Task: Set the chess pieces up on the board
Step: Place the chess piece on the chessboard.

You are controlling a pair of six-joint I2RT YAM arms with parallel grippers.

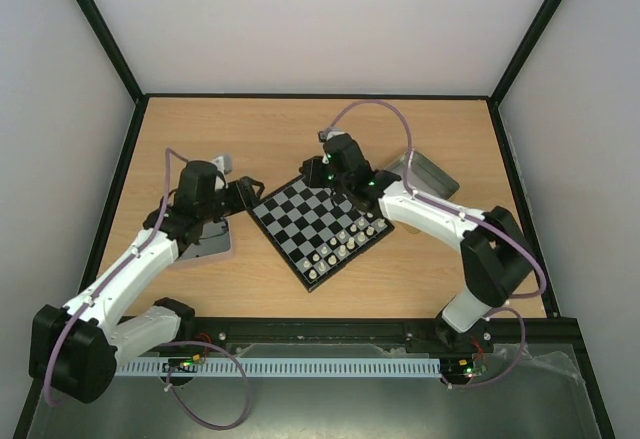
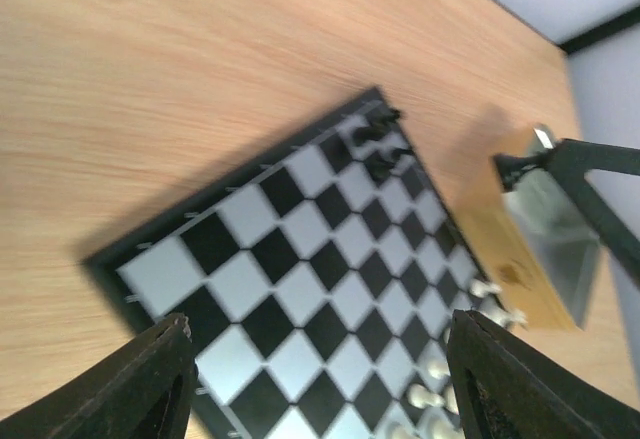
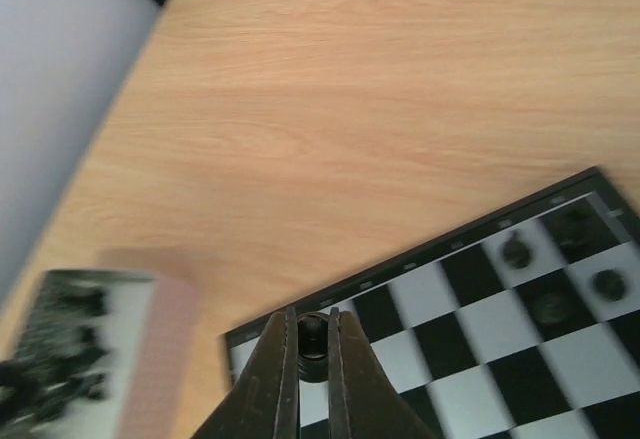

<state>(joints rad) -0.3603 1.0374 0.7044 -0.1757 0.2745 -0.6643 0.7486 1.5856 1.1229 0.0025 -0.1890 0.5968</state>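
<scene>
The board (image 1: pixel 305 234) lies turned like a diamond in the middle of the table. Several white chess pieces (image 1: pixel 338 249) stand along its near-right edge and also show in the left wrist view (image 2: pixel 437 379). A few black chess pieces (image 3: pixel 549 306) stand near its far corner, and they show in the left wrist view too (image 2: pixel 380 144). My right gripper (image 3: pixel 313 344) is shut on a small black piece (image 3: pixel 313 331), held over a corner region of the board (image 3: pixel 480 339); from above the gripper (image 1: pixel 328 181) is at the far corner. My left gripper (image 2: pixel 320 389) is open and empty, over the board's left edge (image 1: pixel 245 192).
A metal tin (image 1: pixel 430 174) lies right of the board and shows in the left wrist view (image 2: pixel 555 229). Another tin (image 1: pixel 205 244) lies under the left arm; the right wrist view shows dark pieces in it (image 3: pixel 65 359). Walls and a black frame enclose the table.
</scene>
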